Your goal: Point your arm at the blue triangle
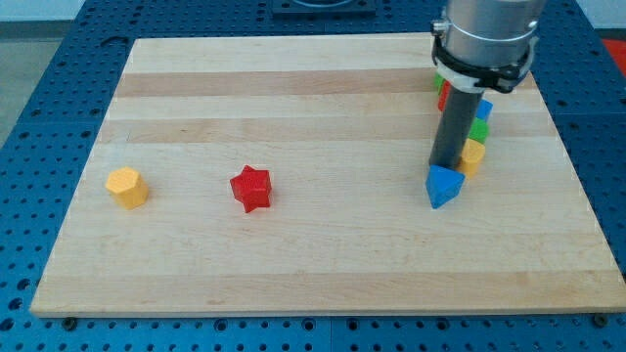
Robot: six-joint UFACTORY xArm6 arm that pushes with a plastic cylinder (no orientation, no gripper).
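Observation:
The blue triangle (443, 186) lies on the wooden board (323, 244) at the view's right of centre. My tip (444, 165) comes down just behind the blue triangle, at its top edge, touching or nearly touching it. The rod hangs from the grey arm at the view's top right. Right of the rod a yellow block (472, 156) sits beside the triangle's upper right.
A green block (478, 129), a blue block (484, 110) and a red block (443, 96) stand in a cluster behind the rod, partly hidden. A red star (250, 189) lies left of centre. A yellow hexagon-like block (127, 186) lies at the far left.

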